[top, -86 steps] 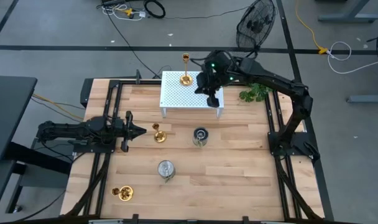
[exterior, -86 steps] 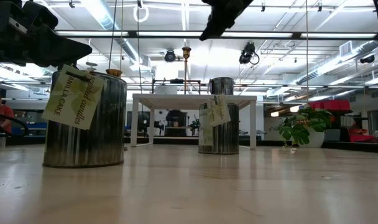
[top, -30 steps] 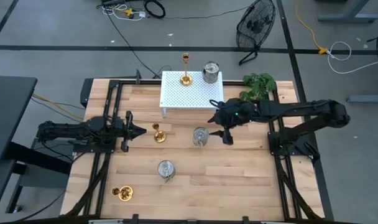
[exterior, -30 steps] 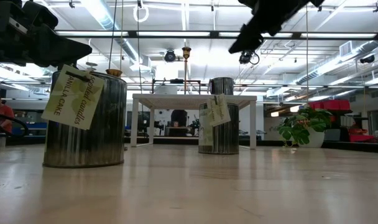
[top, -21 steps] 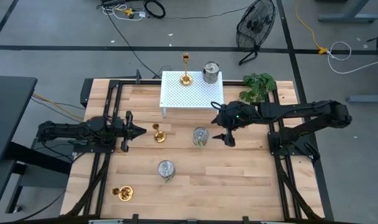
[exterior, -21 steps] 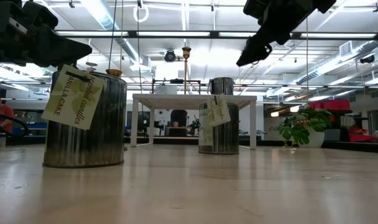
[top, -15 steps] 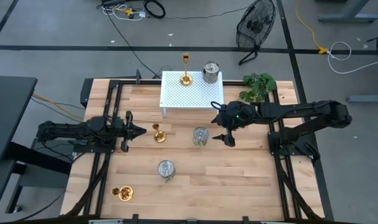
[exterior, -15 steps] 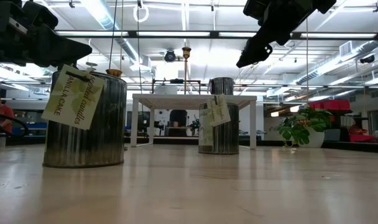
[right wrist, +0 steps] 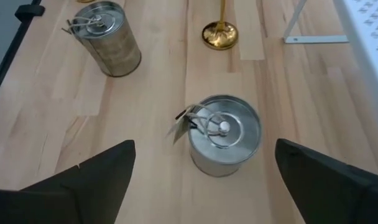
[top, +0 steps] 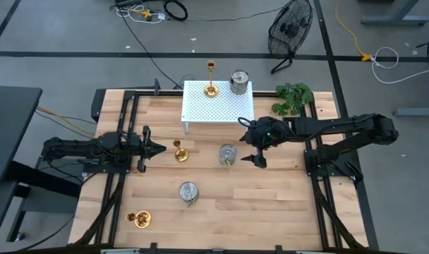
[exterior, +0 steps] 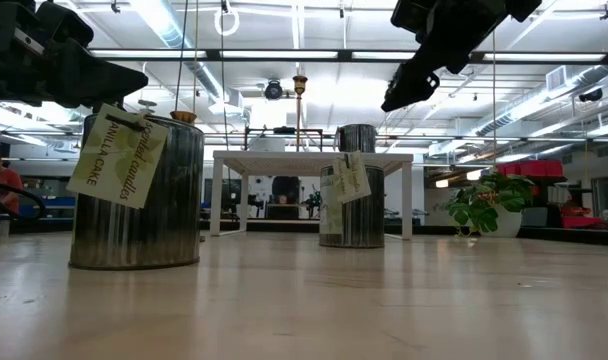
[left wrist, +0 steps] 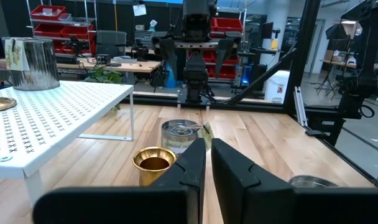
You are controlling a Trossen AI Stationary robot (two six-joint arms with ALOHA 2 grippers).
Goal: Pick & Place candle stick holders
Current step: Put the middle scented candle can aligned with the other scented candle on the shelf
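A gold candle stick holder (top: 212,88) and a silver one (top: 238,81) stand on the white rack (top: 216,106). On the table stand a gold holder (top: 180,152), a silver holder (top: 228,154), another silver one (top: 189,192) and a gold one (top: 139,219). My right gripper (top: 252,150) hangs open, above and just right of the middle silver holder (right wrist: 225,134), which shows between its fingers without touching them. My left gripper (top: 154,149) stays shut at the table's left, level, pointing at the gold holder (left wrist: 155,163).
A green plant (top: 292,99) sits at the far right corner, behind my right arm. The rack's legs (exterior: 224,195) stand just beyond the middle silver holder. Black frame rails (top: 313,162) run along both sides of the table. Bare wood lies near the front right.
My right gripper has sunk a little toward the middle silver holder and tipped slightly. The holders have all stayed where they were.
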